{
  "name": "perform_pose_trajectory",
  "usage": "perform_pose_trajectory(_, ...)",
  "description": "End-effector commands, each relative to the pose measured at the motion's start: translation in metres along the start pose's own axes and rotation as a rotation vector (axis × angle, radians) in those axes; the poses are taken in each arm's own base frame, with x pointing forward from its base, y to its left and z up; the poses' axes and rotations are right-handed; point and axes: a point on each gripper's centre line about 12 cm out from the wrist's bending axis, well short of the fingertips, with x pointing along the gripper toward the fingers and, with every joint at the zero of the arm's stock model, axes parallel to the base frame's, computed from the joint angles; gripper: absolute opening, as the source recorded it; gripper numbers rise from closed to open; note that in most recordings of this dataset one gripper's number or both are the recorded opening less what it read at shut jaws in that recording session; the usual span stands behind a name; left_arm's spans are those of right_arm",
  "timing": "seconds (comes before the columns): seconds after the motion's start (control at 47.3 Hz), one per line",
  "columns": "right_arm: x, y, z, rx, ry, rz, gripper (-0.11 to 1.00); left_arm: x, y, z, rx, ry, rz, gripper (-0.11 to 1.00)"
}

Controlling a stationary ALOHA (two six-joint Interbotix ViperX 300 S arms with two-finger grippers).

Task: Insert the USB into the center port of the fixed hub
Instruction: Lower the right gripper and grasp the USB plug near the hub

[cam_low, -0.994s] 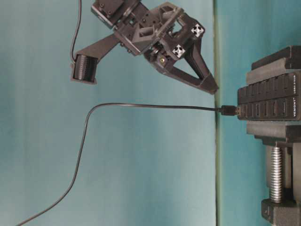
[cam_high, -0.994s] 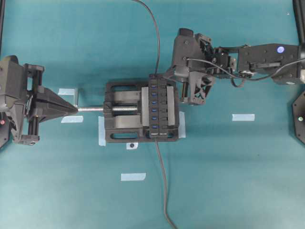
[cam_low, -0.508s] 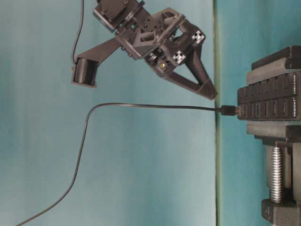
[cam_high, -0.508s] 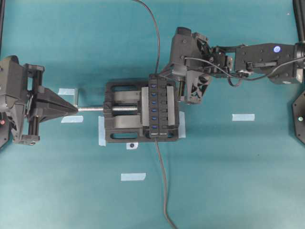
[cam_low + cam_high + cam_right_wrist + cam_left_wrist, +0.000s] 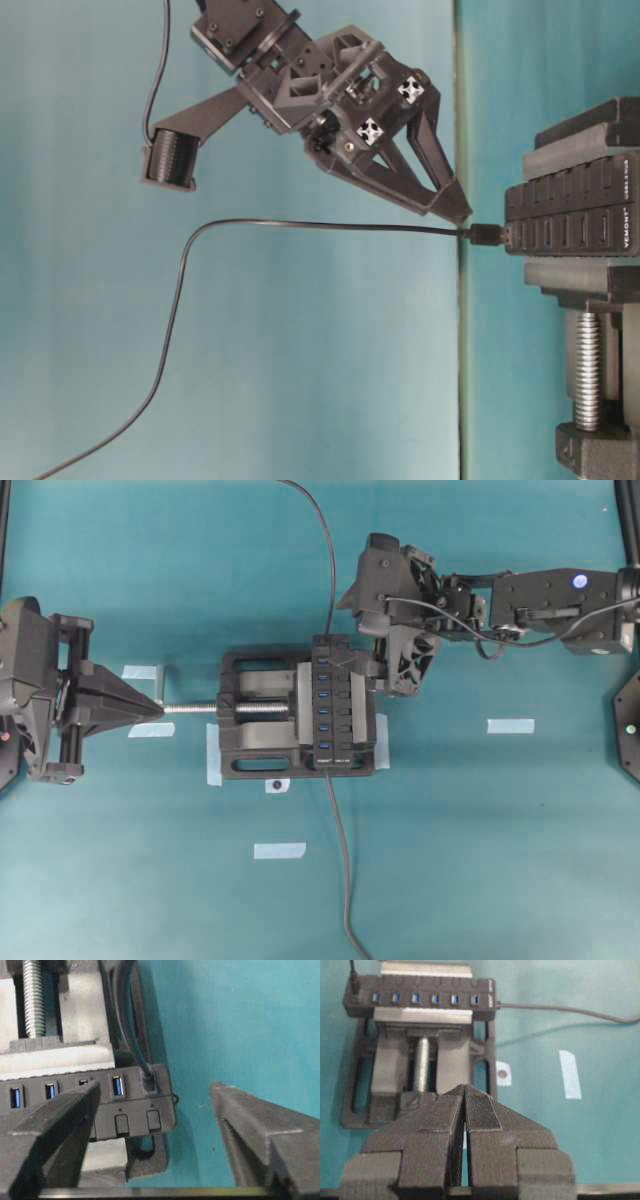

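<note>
Right end effector [image 5: 155, 1125] held its height since earlier, wide open, straddling USB [image 5: 148, 1080], seemingly in end port.

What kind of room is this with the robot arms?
Probably a robot test bench in a lab: a teal mat marked with tape strips, a vise clamping a USB hub, and two robot arms.

One camera looks straight down from overhead. Another sits low, turned sideways. Both wrist views closely share the fixed hub [image 5: 417, 997].
</note>
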Motion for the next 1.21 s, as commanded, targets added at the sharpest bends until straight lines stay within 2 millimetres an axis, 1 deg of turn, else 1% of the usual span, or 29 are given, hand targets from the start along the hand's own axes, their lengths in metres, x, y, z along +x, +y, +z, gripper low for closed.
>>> perform_pose_trajectory(0.0, -0.002, -0.001, 0.014, -0.005, -0.047, -0.002, 0.85, -0.001, 0.0, 0.012, -0.001, -0.035, -0.001, 0.0)
perform_pose_trajectory(0.465, 0.012, -0.001, 0.016, -0.002, -0.049, 0.0, 0.85, -0.002, 0.0, 0.012, 0.001, -0.038, -0.001, 0.0)
perform_pose_trajectory(0.867, 0.014, 0.0, 0.014, -0.002, -0.042, 0.002, 0.84, -0.001, 0.0, 0.012, 0.001, -0.035, 0.0, 0.0)
perform_pose_trajectory(1.057, 0.016, 0.001, 0.012, -0.002, -0.036, 0.003, 0.82, -0.001, -0.001, 0.012, -0.002, -0.035, -0.002, 0.0)
perform_pose_trajectory(1.184, 0.017, 0.001, 0.012, -0.005, -0.033, 0.005, 0.75, -0.001, 0.0, 0.012, -0.001, -0.035, 0.0, 0.0)
